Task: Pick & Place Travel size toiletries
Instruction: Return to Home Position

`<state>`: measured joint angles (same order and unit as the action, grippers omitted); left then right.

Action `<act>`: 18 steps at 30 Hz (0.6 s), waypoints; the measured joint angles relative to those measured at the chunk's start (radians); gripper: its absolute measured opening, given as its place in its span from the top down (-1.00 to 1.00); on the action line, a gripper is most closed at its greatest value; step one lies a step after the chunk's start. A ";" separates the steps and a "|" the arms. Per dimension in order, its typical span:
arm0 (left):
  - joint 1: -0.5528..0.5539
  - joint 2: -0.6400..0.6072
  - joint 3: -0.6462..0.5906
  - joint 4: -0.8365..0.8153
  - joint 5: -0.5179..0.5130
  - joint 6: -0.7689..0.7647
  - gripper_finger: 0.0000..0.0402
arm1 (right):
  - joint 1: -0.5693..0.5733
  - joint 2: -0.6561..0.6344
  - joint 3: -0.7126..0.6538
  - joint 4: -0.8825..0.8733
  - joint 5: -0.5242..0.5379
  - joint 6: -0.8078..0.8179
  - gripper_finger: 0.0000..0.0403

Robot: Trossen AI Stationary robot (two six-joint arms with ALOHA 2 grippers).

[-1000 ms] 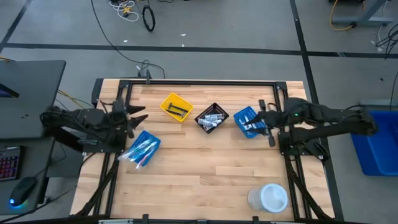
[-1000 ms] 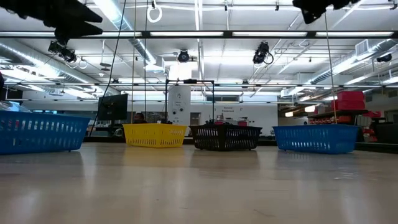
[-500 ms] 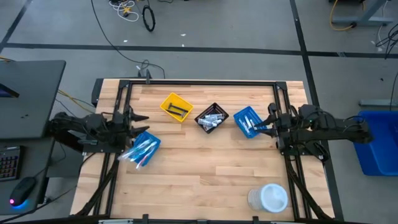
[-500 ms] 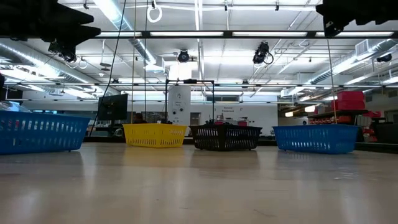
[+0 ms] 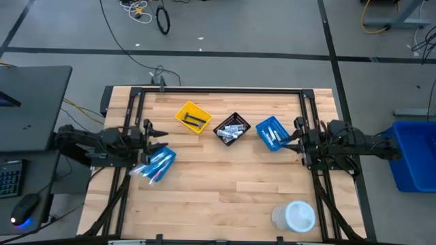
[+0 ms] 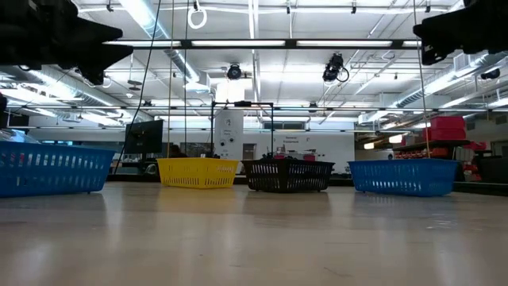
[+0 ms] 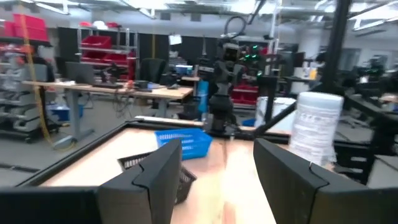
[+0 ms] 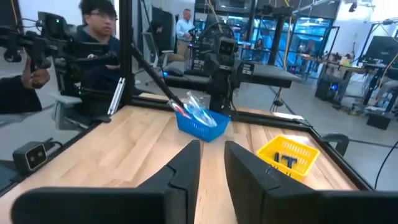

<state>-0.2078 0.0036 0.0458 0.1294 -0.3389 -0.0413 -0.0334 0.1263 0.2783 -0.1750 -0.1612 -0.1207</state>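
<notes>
The wood table (image 5: pixel 225 194) stands in a big, bright workshop. Both arms lie folded low at its two sides. The left gripper (image 5: pixel 161 133) is about half open and holds nothing. The right gripper (image 5: pixel 289 141) is a little apart and also empty. The travel size toiletries (image 5: pixel 154 166) lie in bins: a blue bin (image 5: pixel 165 151) just beside the left gripper, another blue bin (image 5: pixel 276 123) just in front of the right gripper, and a black bin (image 5: pixel 246 128) between the two grippers.

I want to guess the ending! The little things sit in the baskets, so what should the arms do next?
Probably draw both arms back to rest: left pincer and right pincer are empty, and the toiletries lie in bins, none loose on the table.
</notes>
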 joint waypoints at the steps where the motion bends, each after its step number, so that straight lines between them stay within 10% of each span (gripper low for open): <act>1: 0.005 0.000 -0.004 -0.001 -0.006 -0.002 -0.04 | 0.000 -0.014 -0.010 0.000 0.000 0.000 0.60; 18: 0.110 0.009 -0.037 0.043 0.084 -0.033 -0.04 | 0.000 -0.126 -0.106 -0.053 -0.085 0.008 0.61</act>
<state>-0.0981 0.0124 0.0090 0.1720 -0.2552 -0.0738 -0.0334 0.0002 0.1720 -0.2276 -0.2459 -0.1131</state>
